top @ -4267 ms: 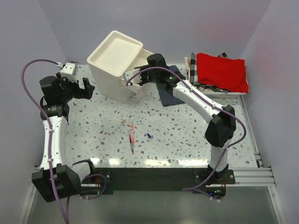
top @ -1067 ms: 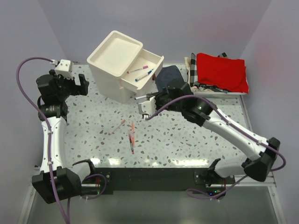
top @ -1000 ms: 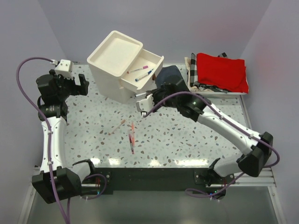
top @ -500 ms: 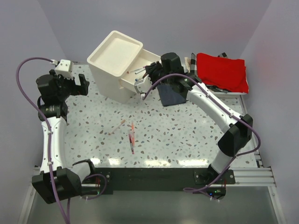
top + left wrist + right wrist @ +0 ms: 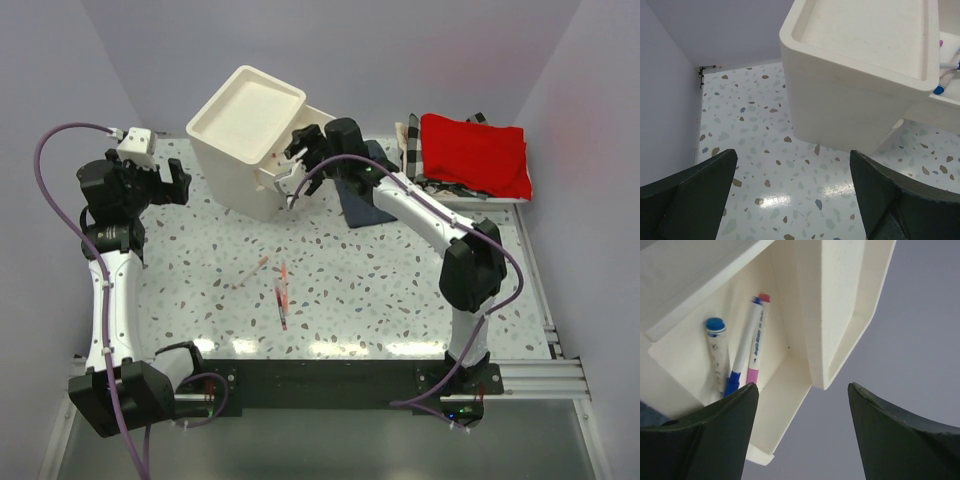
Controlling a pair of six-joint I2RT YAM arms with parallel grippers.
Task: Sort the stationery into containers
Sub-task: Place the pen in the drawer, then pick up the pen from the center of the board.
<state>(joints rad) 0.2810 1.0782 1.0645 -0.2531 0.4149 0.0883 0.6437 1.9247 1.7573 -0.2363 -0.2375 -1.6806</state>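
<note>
Drop-off at drawer looks done; next pick = pens on bench.
Top: right hand (image 5: 298, 165) over open drawer (image 5: 312, 112); red pens (image 5: 282, 297) well back toward arm bases, open bench (image 5: 400, 290) round them. L wrist: left hand (image 5: 792, 200) wide, empty, drawer unit (image 5: 850, 90) just ahead. R wrist: jaws apart, nothing between; three pens (image 5: 745, 347) ahead-left, drawer wall close, so lift first.

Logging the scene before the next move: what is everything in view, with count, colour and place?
Drawer unit: one, cream-white, far side of table, top drawer open.
Pens in drawer: three, two blue-capped, one pink with red cap, side by side.
Pens on table: three, red and pink, near centre.
Folded cloth: one, dark blue, beside unit.
Red cloth: one, in basket.
Basket: one, checkered, far right.
Table: one, speckled white.
Left pincer: open, empty.
Right pincer: open, empty, at drawer.
</note>
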